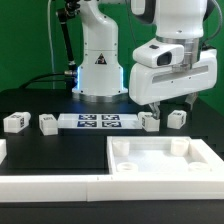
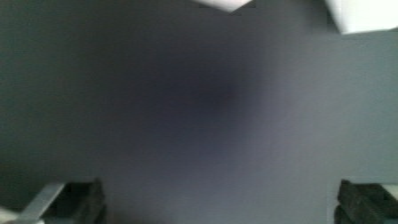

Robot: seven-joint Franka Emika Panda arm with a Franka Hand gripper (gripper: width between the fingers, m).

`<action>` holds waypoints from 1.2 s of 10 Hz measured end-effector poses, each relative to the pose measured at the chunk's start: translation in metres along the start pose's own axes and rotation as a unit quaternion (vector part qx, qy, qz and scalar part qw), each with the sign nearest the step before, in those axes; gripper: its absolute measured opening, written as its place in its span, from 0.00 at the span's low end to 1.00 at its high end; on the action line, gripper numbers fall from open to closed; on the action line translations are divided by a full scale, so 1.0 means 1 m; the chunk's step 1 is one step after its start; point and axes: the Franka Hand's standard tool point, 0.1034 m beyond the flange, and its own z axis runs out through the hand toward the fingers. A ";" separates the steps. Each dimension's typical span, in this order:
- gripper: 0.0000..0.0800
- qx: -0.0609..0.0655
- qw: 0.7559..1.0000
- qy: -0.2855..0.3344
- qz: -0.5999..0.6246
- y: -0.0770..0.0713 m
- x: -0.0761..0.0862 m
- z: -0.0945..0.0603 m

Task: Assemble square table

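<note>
The large white square panel (image 1: 160,160) with a raised rim lies flat at the front right of the black table. Four small white tagged legs lie in a row behind it: two on the exterior view's left (image 1: 15,122) (image 1: 47,124) and two on its right (image 1: 150,121) (image 1: 177,119). My gripper (image 1: 166,106) hangs open and empty just above the two right legs. In the wrist view the gripper (image 2: 217,205) shows two dark fingertips (image 2: 71,200) far apart over blurred black table. Two white leg edges (image 2: 222,4) (image 2: 365,12) show at the frame border.
The marker board (image 1: 98,122) lies between the two pairs of legs. The robot base (image 1: 98,60) stands behind it. Long white bars (image 1: 50,186) edge the black surface at the front and on the exterior view's left.
</note>
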 end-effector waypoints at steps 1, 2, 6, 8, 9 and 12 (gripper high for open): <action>0.81 0.009 0.999 -0.005 0.040 -0.004 -0.006 0.003; 0.81 0.018 0.993 -0.006 0.115 -0.008 -0.008 0.005; 0.81 0.024 0.972 -0.010 0.234 -0.014 -0.008 0.005; 0.81 0.042 0.934 -0.018 0.353 -0.040 -0.018 0.015; 0.81 0.055 0.916 -0.015 0.397 -0.044 -0.022 0.019; 0.81 0.057 0.922 -0.023 0.383 -0.041 -0.022 0.019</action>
